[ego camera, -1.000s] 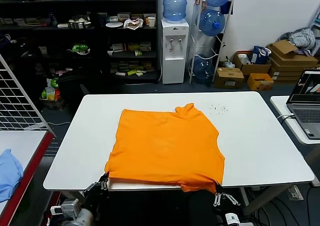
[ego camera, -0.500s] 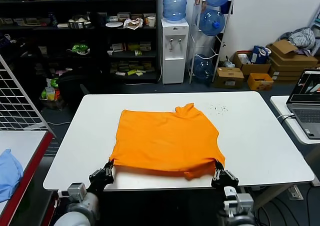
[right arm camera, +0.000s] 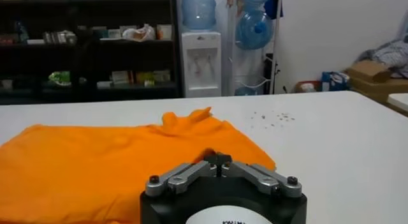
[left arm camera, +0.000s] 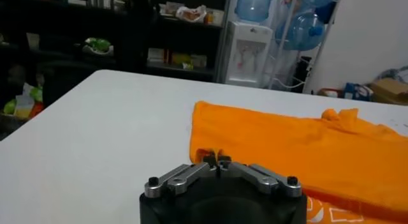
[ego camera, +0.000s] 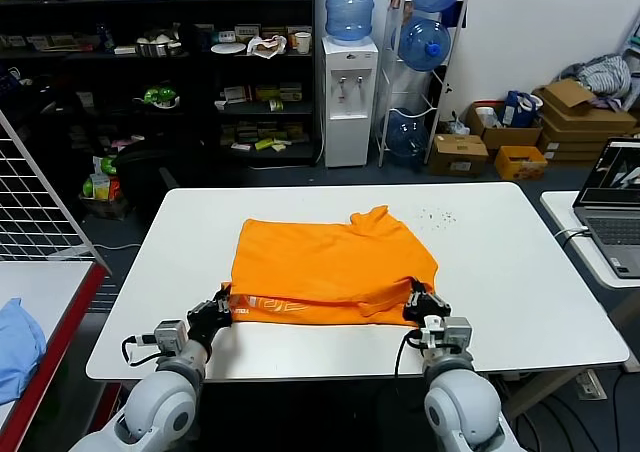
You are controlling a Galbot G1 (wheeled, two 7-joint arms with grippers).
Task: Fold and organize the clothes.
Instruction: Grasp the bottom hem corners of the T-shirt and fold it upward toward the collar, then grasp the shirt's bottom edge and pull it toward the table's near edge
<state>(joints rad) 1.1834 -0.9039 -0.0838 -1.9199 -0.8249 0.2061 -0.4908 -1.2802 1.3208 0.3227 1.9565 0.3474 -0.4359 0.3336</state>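
Head view: my left gripper (ego camera: 222, 307) and right gripper (ego camera: 415, 299) each pinch a near corner of the shirt (ego camera: 330, 262). The hem is folded up between my fingers, white lettering (ego camera: 275, 304) showing beside the left ones, on the table (ego camera: 530, 272).

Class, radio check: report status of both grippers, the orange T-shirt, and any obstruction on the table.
Left gripper and right gripper shut on T-shirt near hem corners. Hem lifted over shirt, white lettering showing. Table ahead unobstructed.
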